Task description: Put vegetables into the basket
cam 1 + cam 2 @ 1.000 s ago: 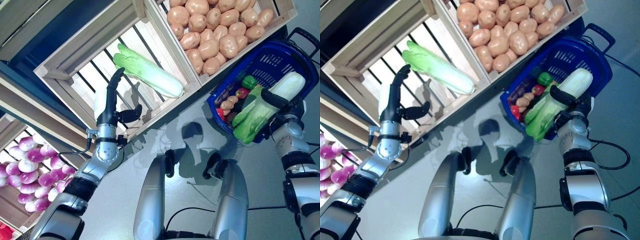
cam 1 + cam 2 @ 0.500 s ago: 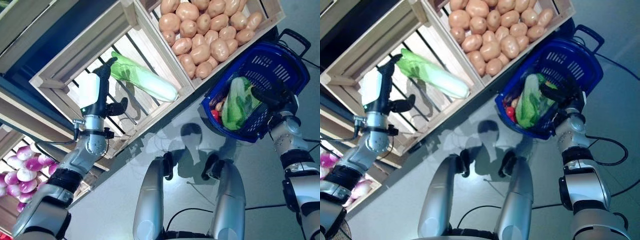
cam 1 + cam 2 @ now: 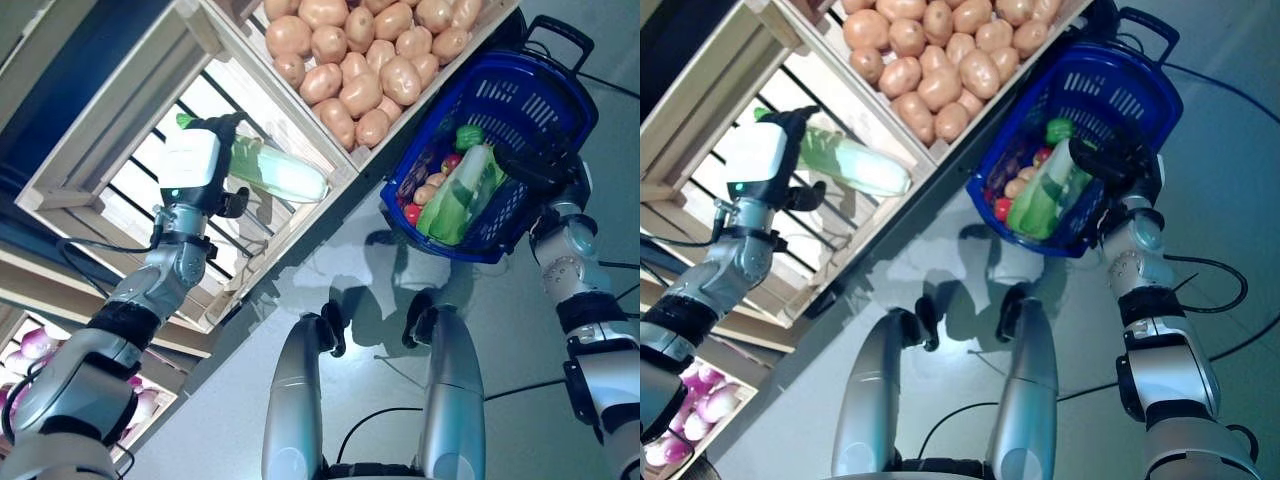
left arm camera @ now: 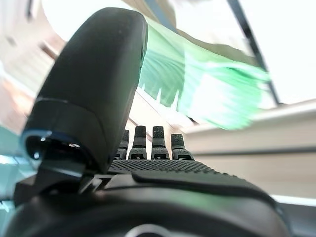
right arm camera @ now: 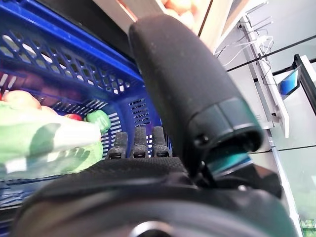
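A long green and white cabbage [image 3: 285, 175] lies in a slatted wooden crate [image 3: 95, 175]. My left hand [image 3: 192, 165] is at its leafy end, fingers straight and open; the cabbage shows just past them in the left wrist view [image 4: 207, 94]. The blue basket [image 3: 510, 95] stands on the floor beside the stand. In it lie another green and white cabbage [image 3: 455, 195], a green pepper [image 3: 468, 136] and small red and tan vegetables. My right hand [image 3: 543, 170] is at the basket's near rim, fingers straight, open and empty, with the cabbage [image 5: 44, 143] beside them.
The wooden stand's crates slope along the far side, one [image 3: 375, 60] touching the basket. The basket's black handle [image 3: 552, 27] sticks out at its far end. Grey floor [image 3: 330, 260] lies between the stand and me.
My right hand has let go of the cabbage, which now lies in the basket. My left hand has moved to the leafy end of the crate's cabbage. The camera has shifted.
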